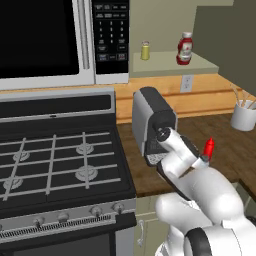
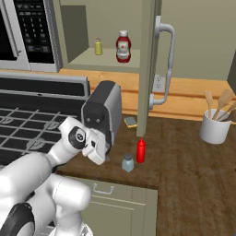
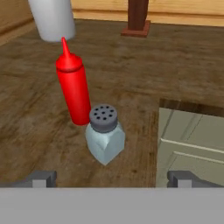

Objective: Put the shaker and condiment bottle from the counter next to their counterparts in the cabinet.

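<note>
The shaker [image 3: 104, 135], pale blue with a grey perforated cap, stands on the wood counter [image 3: 175, 65] just ahead of my gripper [image 3: 112, 179], centred between the fingers. The fingers are wide apart with nothing between them. Right behind it, almost touching, stands the slim all-red condiment bottle [image 3: 74, 89]. In the right base view the shaker [image 2: 127, 162] and bottle [image 2: 141, 150] stand near the counter's front edge, under the open olive cabinet door [image 2: 147, 69]. On the cabinet shelf [image 2: 83, 59] are the yellow shaker [image 2: 98, 46] and the labelled red bottle [image 2: 123, 46].
A grey coffee machine stands on the counter behind my arm, next to the stove [image 1: 55, 160]. A white utensil holder [image 2: 215, 126] sits to the right. The microwave [image 1: 50, 40] hangs left of the cabinet. A base-cabinet drawer front [image 3: 192, 144] drops off beside the shaker.
</note>
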{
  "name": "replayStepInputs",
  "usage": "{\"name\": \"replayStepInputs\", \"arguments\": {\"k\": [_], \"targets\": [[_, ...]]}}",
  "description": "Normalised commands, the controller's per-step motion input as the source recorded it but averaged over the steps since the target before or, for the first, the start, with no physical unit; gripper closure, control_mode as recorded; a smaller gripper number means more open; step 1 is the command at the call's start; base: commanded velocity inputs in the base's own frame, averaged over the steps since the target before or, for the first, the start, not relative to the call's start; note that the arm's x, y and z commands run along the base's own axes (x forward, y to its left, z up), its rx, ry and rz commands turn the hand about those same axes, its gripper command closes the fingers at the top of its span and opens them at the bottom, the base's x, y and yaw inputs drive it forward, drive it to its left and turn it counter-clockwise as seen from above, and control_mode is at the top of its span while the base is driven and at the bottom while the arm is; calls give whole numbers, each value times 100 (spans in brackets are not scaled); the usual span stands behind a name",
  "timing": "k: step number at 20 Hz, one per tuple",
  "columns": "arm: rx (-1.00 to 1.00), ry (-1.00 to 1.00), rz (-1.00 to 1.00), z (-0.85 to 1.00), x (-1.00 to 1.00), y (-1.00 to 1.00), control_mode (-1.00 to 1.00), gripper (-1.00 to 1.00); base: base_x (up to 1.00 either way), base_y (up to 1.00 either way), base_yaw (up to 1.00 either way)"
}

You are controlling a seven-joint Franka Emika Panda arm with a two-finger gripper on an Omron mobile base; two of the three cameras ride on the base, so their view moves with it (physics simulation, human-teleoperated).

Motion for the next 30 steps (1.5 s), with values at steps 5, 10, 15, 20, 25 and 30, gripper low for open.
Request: {"name": "replayStepInputs", "arguments": {"k": [5,10,15,20,25,30], "targets": [[0,0,0,-34,0,0,-100,-100,0,0,0],[0,0,0,-40,0,-7,-100,-100,0,0,0],[0,0,0,-31,0,-15,-100,-100,0,0,0],[2,0,0,-17,0,-15,-100,-100,0,0,0],[1,0,0,-22,0,-9,-100,-100,0,0,0],[0,0,0,-27,2,-12,-100,-100,0,0,0]]}}
